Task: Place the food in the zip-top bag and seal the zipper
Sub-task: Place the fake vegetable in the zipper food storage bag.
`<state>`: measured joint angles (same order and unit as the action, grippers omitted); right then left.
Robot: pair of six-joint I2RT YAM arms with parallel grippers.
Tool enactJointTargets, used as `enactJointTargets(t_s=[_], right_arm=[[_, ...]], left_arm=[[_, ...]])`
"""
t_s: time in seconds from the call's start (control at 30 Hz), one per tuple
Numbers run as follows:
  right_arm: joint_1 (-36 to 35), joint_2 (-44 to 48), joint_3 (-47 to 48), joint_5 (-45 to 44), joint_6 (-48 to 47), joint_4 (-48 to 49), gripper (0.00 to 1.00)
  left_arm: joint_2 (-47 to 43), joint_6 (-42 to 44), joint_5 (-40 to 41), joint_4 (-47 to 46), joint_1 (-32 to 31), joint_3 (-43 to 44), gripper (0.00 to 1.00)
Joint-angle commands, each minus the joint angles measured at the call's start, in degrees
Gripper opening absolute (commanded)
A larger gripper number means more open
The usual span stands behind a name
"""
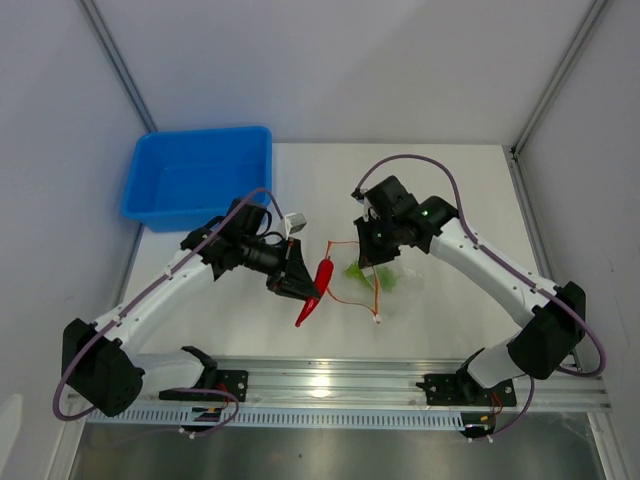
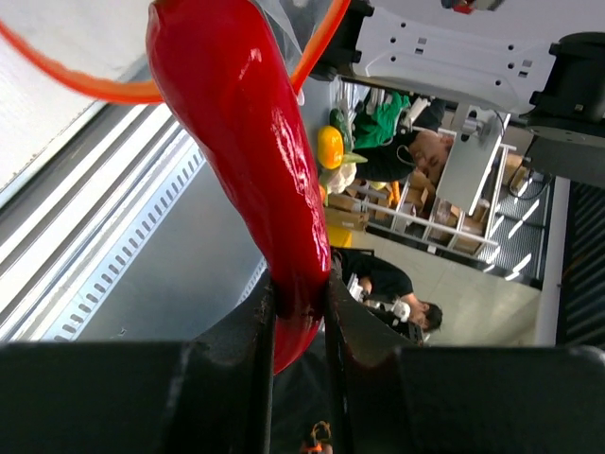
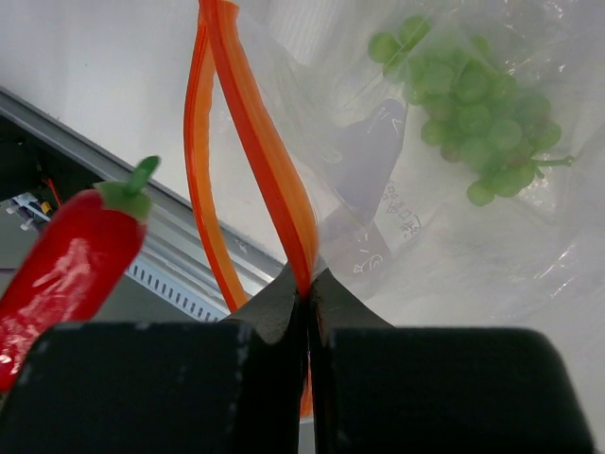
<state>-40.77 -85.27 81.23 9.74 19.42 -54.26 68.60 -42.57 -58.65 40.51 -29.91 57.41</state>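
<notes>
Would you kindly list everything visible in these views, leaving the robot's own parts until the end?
chilli pepper: one, red, gripped around its middle, beside the bag's mouth.
grapes: one bunch, light green, inside the zip-top bag.
zip-top bag: one, clear, mid-table under the right arm.
zipper: one strip, red-orange, along the bag's mouth, gaping in a loop.
tub: one, blue, far-left corner of the table.
table: one, white, under everything.
left tool: one, black, shut on the chilli pepper.
right tool: one, black, shut on the zipper.
</notes>
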Motion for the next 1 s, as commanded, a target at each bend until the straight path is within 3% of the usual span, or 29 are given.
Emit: enactJointTargets(t_s=[0.0,0.37,0.83,0.97], right_arm=[[-0.80,3.88,-1.07,1.33,-1.49,3.46,0.00],[-1.50,9.16,-5.73,5.73,-2.81,6.97,0.00],[-2.11,10.39,-8.63,4.50,-0.96,8.64,0.00],[-2.29,11.27,-9.51,3.88,-0.26,9.52,0.00]], left_arm=[[1.62,-2.52,-2.69,-4.99,-2.43,-0.36,0.01],[12.60,-3.31,-2.61,-7.64,-7.53,1.39,0.01],[22.54,-11.56,-5.33,-12.38,-7.97,10.71,0.00],[23.60,-12.71,-2.44,-11.68,-7.88,12.55,0.01]])
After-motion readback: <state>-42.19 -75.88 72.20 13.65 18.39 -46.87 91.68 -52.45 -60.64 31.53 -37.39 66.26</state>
